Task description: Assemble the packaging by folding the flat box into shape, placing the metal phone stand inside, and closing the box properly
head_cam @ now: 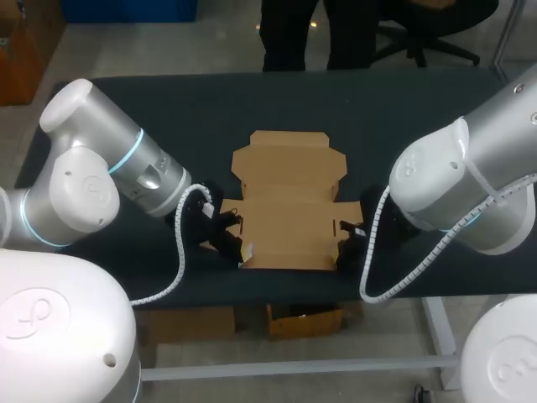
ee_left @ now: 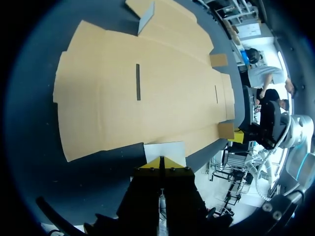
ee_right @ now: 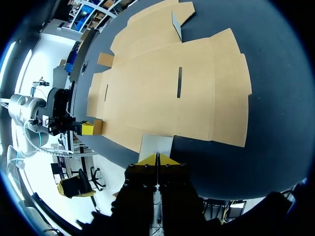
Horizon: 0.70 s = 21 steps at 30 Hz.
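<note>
From the head view, the flat box is lying unfolded in the middle of the dark table, brown card spread wide. The left gripper is sitting at the box's near left corner and the right gripper at its near right corner, one on each side. From up here the fingers are too dark and small to show how they are standing.

Over to the left wrist view, and now the fingers are showing. The yellow tips are pressing together with only a thin line between them, right against the near edge of a pale tab that is sticking out of the box's corner. Whether any card is caught in that line, I cannot tell. Ahead of the tips the box is showing two narrow slots, and at its far side a small flap is standing up off the card. At the box's opposite near corner the right gripper is waiting.

The right wrist view is mirroring it. Its yellow tips are also meeting in a point against another pale tab on its own corner of the box, again with no clear sign of card between them. The left gripper is showing across the box at the other corner.
</note>
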Motion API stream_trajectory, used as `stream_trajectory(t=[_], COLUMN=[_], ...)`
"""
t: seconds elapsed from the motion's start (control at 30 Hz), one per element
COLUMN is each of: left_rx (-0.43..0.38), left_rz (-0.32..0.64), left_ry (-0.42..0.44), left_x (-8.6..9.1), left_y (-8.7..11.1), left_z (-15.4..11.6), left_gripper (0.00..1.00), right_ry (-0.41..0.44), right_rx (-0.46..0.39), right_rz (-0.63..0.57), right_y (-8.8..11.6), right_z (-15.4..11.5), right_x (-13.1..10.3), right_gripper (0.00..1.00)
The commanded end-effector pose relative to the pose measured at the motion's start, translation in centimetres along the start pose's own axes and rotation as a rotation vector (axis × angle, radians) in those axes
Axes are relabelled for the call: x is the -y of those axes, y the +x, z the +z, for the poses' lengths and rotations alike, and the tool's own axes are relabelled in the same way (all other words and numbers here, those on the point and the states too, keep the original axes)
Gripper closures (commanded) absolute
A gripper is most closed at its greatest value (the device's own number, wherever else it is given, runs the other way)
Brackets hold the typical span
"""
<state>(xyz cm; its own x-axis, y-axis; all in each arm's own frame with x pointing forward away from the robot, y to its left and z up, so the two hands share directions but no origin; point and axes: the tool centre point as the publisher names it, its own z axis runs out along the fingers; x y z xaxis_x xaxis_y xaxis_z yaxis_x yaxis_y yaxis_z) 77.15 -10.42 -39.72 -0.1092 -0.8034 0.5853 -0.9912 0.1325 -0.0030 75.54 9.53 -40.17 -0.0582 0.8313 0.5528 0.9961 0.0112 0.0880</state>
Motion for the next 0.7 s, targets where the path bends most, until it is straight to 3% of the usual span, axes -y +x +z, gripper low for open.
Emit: stream_trajectory(t=[0.03, 0.7], left_rx=[0.003, 0.004], left_rz=[-0.004, 0.012], left_ry=[-0.005, -0.015], left_x=[0.1, 0.2], left_y=[-0.2, 0.2], left_z=[0.4, 0.9], left_gripper=[1.0, 1.0], right_ry=[0.0, 0.025], right_rx=[0.012, 0.025], right_rz=[-0.002, -0.008], right_y=[0.3, 0.9], right_z=[0.3, 1.4], right_x=[0.0, -0.3], right_gripper=[1.0, 1.0])
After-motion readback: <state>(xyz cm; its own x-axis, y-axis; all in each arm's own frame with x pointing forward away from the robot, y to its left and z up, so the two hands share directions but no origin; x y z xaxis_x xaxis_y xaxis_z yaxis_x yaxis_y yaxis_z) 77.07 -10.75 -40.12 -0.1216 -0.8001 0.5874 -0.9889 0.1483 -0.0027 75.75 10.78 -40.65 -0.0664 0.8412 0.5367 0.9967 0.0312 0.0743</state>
